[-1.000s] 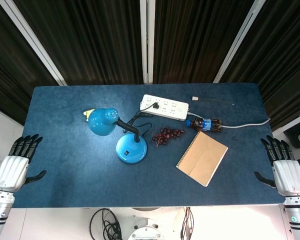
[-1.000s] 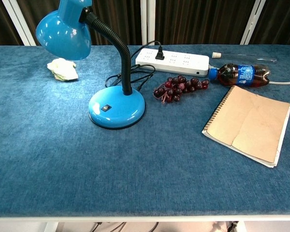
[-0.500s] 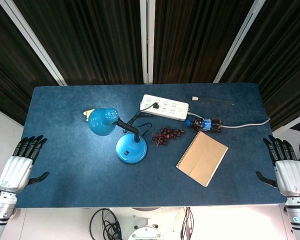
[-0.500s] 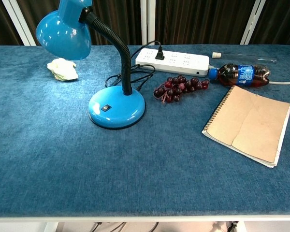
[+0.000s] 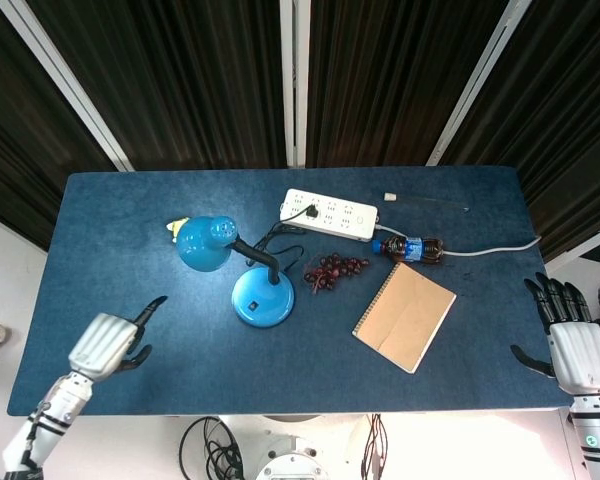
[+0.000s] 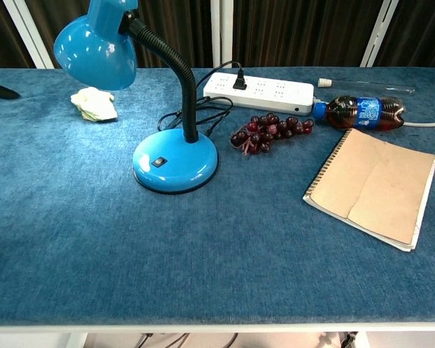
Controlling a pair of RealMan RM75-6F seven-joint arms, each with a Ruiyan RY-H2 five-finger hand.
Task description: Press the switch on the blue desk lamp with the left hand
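Observation:
The blue desk lamp stands left of the table's middle, with its round base [image 5: 263,296] and its shade [image 5: 204,243] on a black gooseneck. A small black switch [image 6: 158,162] sits on the front of the base [image 6: 175,165]. My left hand [image 5: 105,343] hovers over the table's front left part, well left of the base. One finger points toward the lamp and the others are curled under, holding nothing. Its dark fingertip [image 6: 0,90] shows at the left edge of the chest view. My right hand [image 5: 575,345] hangs off the table's right edge with fingers spread and empty.
Behind the lamp lies a white power strip [image 5: 329,214] with the lamp's cord plugged in. Dark grapes [image 5: 335,270], a cola bottle [image 5: 410,247] and a brown spiral notebook [image 5: 404,316] lie to the right. Crumpled paper [image 6: 94,103] lies by the shade.
My left hand has swung in from beyond the table's left edge to over its front left part, curling its fingers with one pointing at the lamp. The right hand has barely moved.

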